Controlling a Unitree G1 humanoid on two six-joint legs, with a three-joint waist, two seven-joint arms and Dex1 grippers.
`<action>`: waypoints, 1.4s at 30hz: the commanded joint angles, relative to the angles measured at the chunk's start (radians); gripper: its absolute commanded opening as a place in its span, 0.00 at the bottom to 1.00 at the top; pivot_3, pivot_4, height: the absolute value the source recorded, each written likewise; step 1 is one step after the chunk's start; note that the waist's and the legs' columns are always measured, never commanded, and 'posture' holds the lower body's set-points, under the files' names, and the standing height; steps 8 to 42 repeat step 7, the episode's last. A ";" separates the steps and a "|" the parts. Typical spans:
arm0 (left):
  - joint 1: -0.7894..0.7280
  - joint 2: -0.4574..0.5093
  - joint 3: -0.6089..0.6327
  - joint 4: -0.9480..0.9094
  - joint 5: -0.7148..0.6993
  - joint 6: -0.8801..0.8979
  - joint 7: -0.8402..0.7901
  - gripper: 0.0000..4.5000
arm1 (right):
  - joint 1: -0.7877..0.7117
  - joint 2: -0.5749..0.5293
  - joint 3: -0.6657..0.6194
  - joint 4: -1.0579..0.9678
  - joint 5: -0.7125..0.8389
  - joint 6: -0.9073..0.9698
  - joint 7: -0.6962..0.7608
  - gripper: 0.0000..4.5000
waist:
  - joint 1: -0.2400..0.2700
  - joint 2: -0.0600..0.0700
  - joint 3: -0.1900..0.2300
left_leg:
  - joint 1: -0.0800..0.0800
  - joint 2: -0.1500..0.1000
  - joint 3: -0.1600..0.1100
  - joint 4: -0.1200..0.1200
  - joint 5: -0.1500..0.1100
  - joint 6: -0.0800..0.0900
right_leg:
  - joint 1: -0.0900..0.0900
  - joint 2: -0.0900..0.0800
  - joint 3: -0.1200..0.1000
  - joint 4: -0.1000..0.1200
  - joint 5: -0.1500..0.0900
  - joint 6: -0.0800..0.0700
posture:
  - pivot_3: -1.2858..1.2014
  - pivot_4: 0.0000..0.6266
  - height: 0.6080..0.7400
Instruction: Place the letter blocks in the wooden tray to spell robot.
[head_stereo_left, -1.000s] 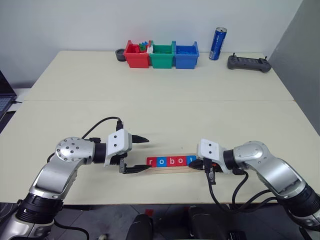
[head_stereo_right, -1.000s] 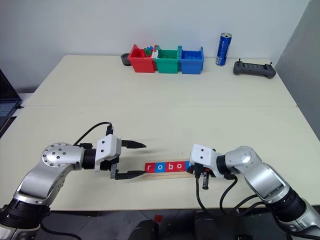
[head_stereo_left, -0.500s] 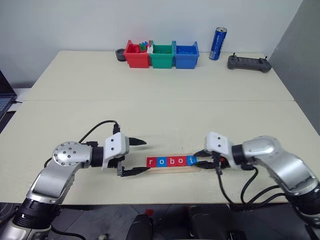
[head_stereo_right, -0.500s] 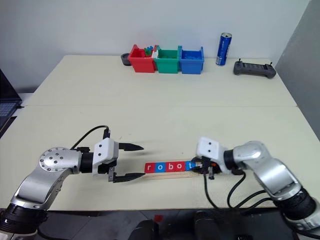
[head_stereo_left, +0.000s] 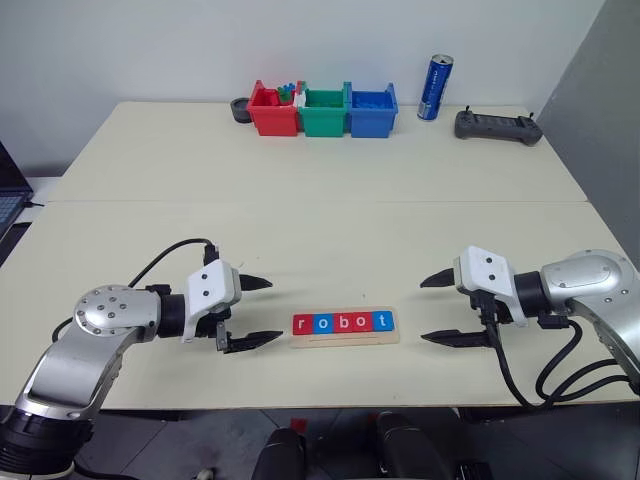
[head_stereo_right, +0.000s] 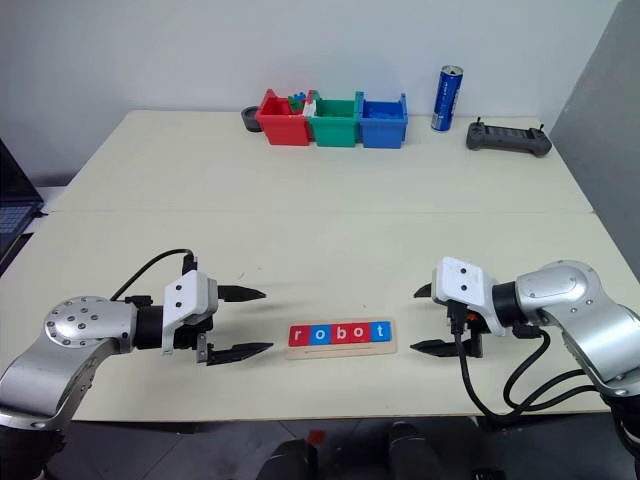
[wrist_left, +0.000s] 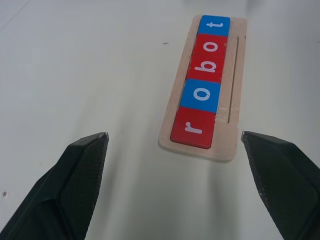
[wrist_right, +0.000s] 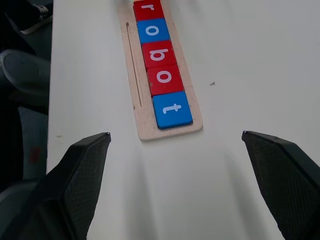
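Five letter blocks (head_stereo_left: 344, 322) lie in a row in the wooden tray (head_stereo_left: 345, 339) near the table's front edge, reading r, o, b, o, t from left to right. In the left wrist view the red r (wrist_left: 194, 127) is nearest and the blue t (wrist_left: 215, 24) farthest. In the right wrist view the blue t (wrist_right: 171, 108) is nearest. My left gripper (head_stereo_left: 275, 310) hovers open just left of the tray, empty. My right gripper (head_stereo_left: 423, 311) hovers open a short way right of the tray, empty. Neither touches the tray.
Red (head_stereo_left: 272, 110), green (head_stereo_left: 324, 112) and blue (head_stereo_left: 371, 110) bins stand in a row at the table's back edge, with a dark round holder (head_stereo_left: 240, 108) to their left. A blue can (head_stereo_left: 435, 88) and a black controller (head_stereo_left: 498, 126) sit at the back right.
My right gripper has opened and drawn back to the right and up. My left gripper has shifted slightly left.
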 joint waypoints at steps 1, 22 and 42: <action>-0.025 0.019 0.038 -0.064 -0.036 0.037 0.017 1.00 | -0.021 -0.013 -0.025 0.002 -0.006 -0.036 0.002 1.00 | 0.000 0.000 0.000 | 0.000 0.000 0.000 0.000 0.000 0.000 | 0.000 0.000 0.000 0.000 0.000 0.000 | 0.52 0.24 1.00; -0.062 0.006 0.040 -0.076 -0.089 0.099 0.033 1.00 | -0.032 -0.008 -0.017 0.023 -0.018 -0.064 -0.005 1.00 | 0.000 0.000 0.000 | 0.000 0.000 0.000 0.000 0.000 0.000 | 0.000 0.000 0.000 0.000 0.000 0.000 | 0.52 0.24 1.00; -0.062 0.006 0.040 -0.076 -0.089 0.099 0.033 1.00 | -0.032 -0.008 -0.017 0.023 -0.018 -0.064 -0.005 1.00 | 0.000 0.000 0.000 | 0.000 0.000 0.000 0.000 0.000 0.000 | 0.000 0.000 0.000 0.000 0.000 0.000 | 0.52 0.24 1.00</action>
